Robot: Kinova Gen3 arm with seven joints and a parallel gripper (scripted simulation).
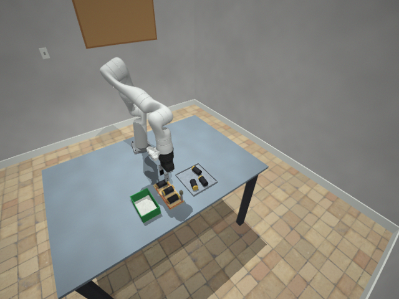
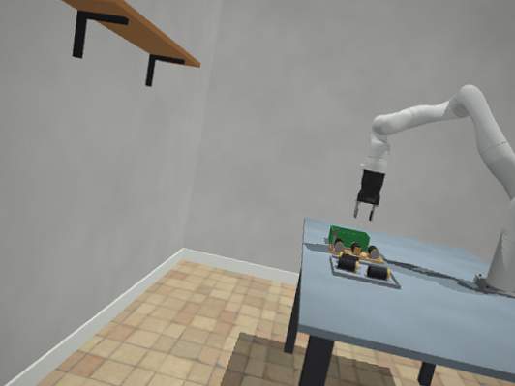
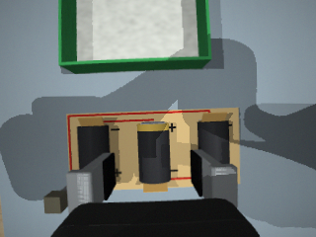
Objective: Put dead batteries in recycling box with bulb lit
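Observation:
My gripper (image 1: 164, 176) (image 2: 362, 217) (image 3: 152, 167) is open and empty, above the holder. The wooden holder (image 1: 174, 205) (image 3: 129, 170) bears three black batteries: one at the wrist view's left (image 3: 93, 148), one in the middle (image 1: 167, 190) (image 3: 154, 158) and one at its right (image 3: 213, 140). The middle one lies between my fingers in that view, well below them, its yellow end towards the box. The bulb (image 1: 181, 192) (image 3: 55, 201) looks dull, with no glow. The green recycling box (image 1: 151, 216) (image 2: 349, 238) (image 3: 138, 64) stands upright, no battery visible inside. Three batteries (image 1: 197, 170) (image 1: 203, 180) (image 1: 193, 184) lie on the tray (image 1: 205, 188).
The tray lies beside the holder, on the side away from the box. The blue table's (image 1: 96, 205) (image 2: 430, 319) front edge runs close to the box and holder. The arm's base stands at the back of the table. A wall shelf (image 2: 123, 22) hangs far off.

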